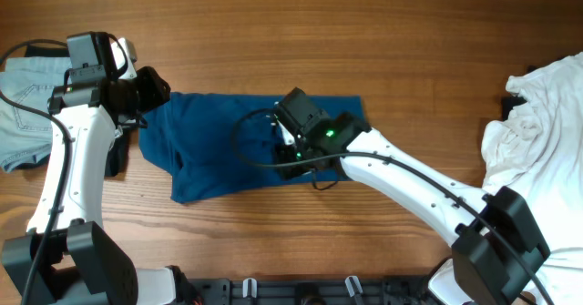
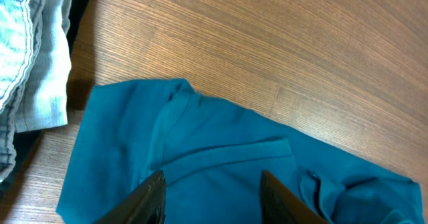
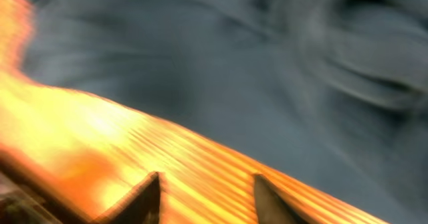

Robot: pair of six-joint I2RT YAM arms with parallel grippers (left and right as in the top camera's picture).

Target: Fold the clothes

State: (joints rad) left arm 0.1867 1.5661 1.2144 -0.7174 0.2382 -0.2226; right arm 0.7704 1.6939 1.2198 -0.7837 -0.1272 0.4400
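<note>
The dark blue polo shirt point(image 1: 223, 146) lies folded into a rough band on the wooden table, left of centre. It fills the lower left wrist view point(image 2: 221, 157) and shows blurred in the right wrist view point(image 3: 234, 63). My left gripper point(image 1: 150, 94) is open and empty above the shirt's left end; in its own view point(image 2: 212, 197) the fingers straddle the cloth. My right gripper point(image 1: 290, 150) is open over the shirt's right part; in its own view point(image 3: 204, 197) the fingers hang over bare wood beside the cloth edge.
Pale denim point(image 1: 23, 114) with a black garment under it lies at the far left and shows in the left wrist view point(image 2: 27, 63). A white garment point(image 1: 537, 132) is heaped at the right edge. The table front edge is near the arm bases.
</note>
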